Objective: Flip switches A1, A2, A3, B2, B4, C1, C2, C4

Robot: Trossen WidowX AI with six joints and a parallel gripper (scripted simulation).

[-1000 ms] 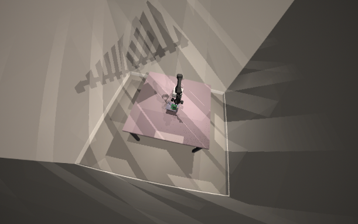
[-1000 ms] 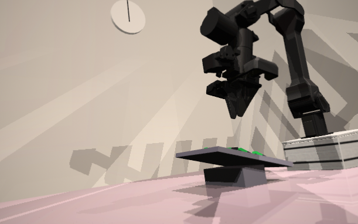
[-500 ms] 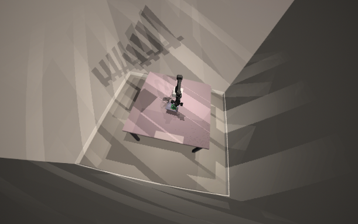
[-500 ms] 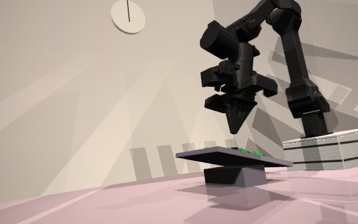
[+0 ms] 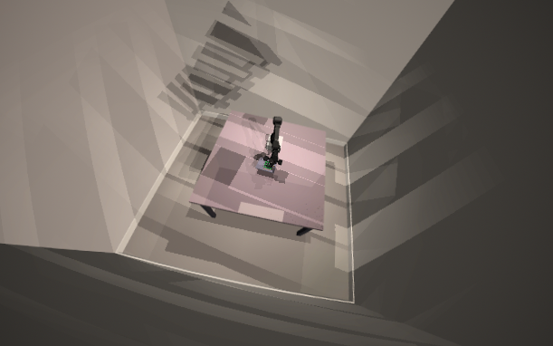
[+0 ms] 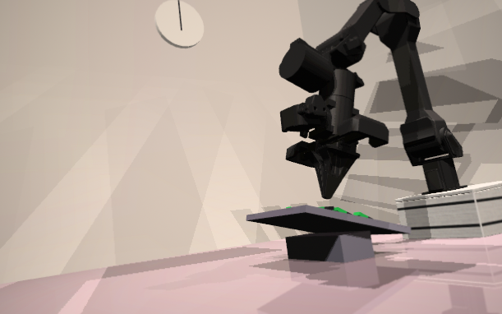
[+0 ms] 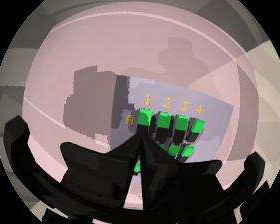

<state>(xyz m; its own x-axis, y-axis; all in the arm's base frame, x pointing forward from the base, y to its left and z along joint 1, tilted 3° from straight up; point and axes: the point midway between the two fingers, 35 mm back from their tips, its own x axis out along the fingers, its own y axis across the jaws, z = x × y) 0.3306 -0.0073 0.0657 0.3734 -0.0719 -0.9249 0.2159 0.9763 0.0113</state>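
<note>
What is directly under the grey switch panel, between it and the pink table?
A dark block stands under the switch panel, holding it tilted above the table. The shut end effector hangs just above the panel, touching nothing. The block's far side is hidden.

green switches (image 7: pixel 165 123), grey-violet panel (image 6: pixel 321 219) — pink table (image 6: pixel 177 283)

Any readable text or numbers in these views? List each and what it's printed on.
"1" "2" "3" "4": orange column numbers on the grey switch panel, above the green rocker switches, wrist view.
One orange row letter at the panel's left edge: "A".
Round white wall disc: a dark line only, no text.
</note>
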